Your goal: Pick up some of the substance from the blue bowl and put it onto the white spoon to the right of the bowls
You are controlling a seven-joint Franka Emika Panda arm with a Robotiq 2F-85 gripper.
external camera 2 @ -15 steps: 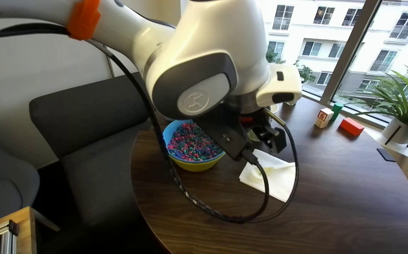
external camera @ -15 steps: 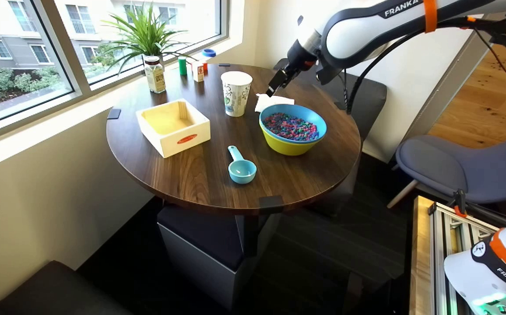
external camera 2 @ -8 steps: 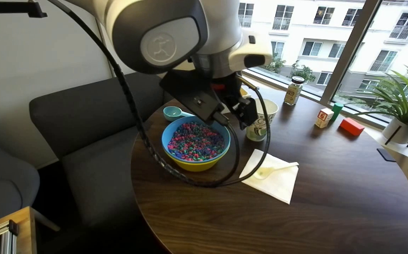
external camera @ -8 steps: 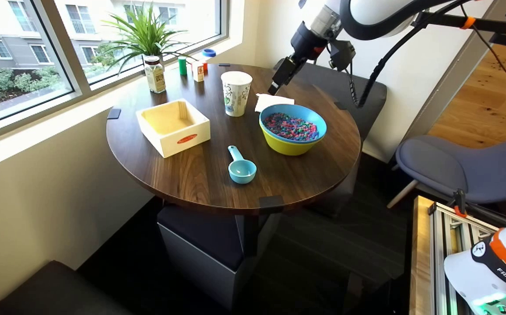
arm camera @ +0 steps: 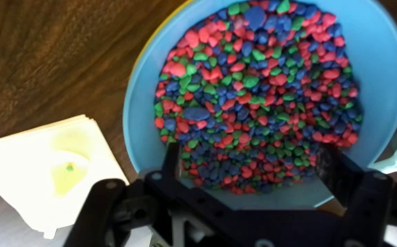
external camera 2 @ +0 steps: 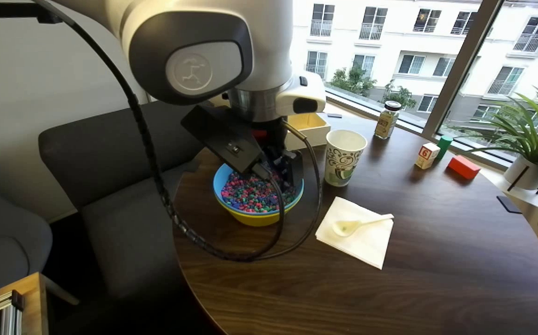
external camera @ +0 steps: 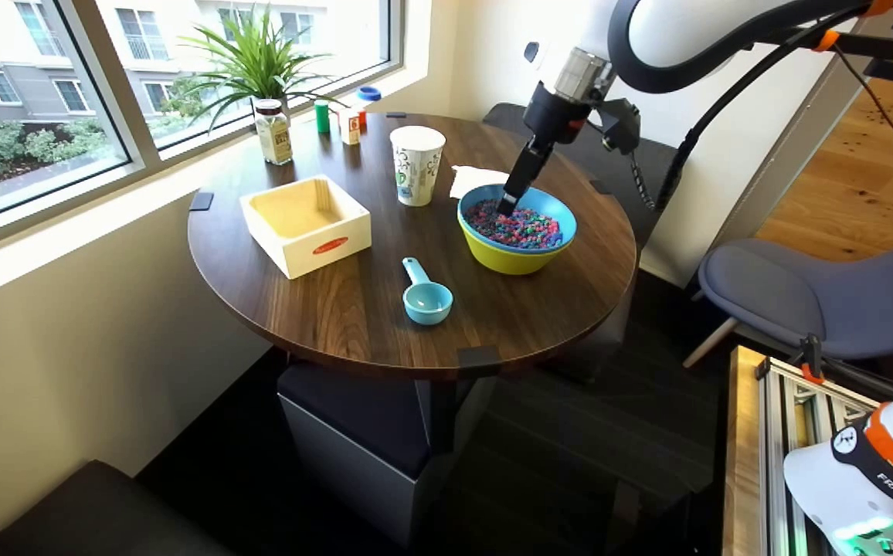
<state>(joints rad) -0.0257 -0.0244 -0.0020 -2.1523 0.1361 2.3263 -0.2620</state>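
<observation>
Poising a spread pincer (arm camera: pixel 249 151) inside the blue bowl (arm camera: pixel 382 68), at or just above the granules (arm camera: pixel 253 89); probably ready to gather, yet to carry a load to the white spoon (external camera 2: pixel 346 227), bare but for a green speck (arm camera: pixel 69 167), on a napkin (external camera 2: pixel 366 249).

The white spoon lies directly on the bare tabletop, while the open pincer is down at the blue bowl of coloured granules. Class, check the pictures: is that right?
Not quite: the white spoon lies on a white napkin, as an exterior view shows. The rest is right: the open pincer is down at the blue bowl of coloured granules.
</observation>
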